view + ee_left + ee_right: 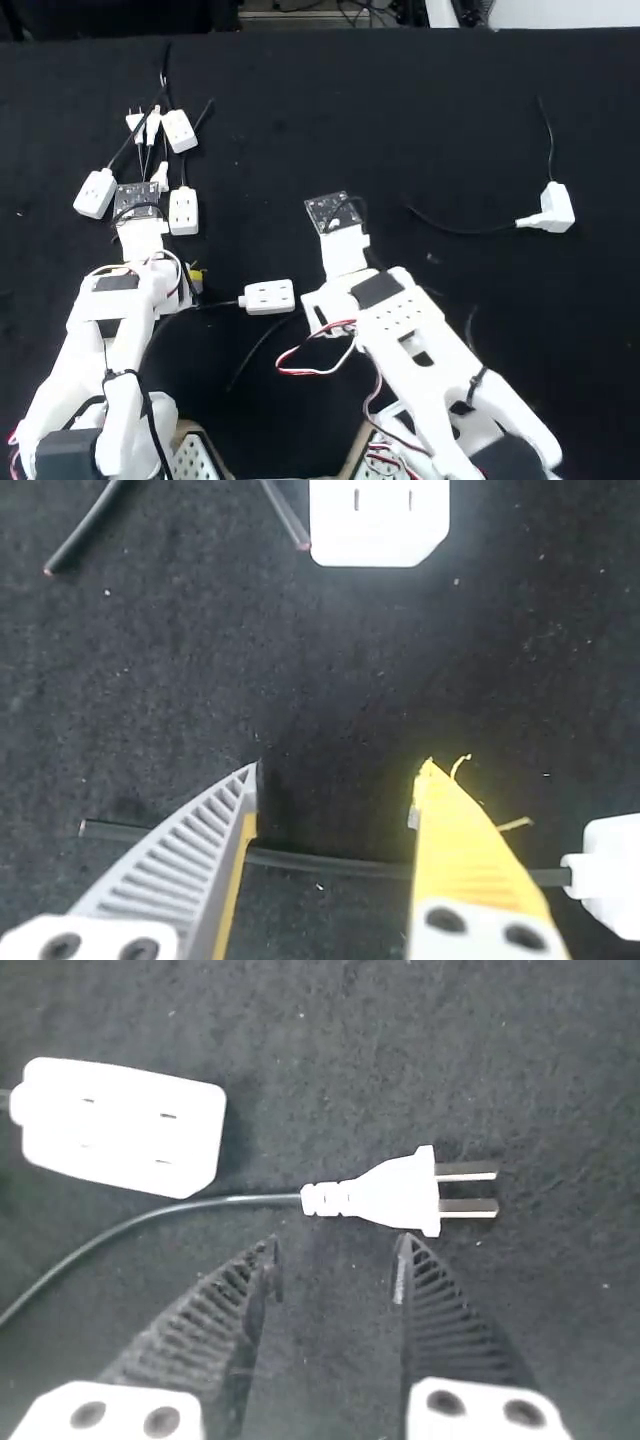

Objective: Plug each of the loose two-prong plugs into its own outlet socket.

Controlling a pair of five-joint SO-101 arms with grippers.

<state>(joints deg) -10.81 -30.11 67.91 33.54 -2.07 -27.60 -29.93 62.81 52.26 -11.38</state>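
The right hand is spread, its fingertips just short of a white two-prong plug that lies flat and unplugged on the black tabletop, with an outlet socket near its cord end. The left hand is likewise spread, straddling a black cord without pinching it. A second plug is already plugged into an outlet socket near the tabletop's right edge.
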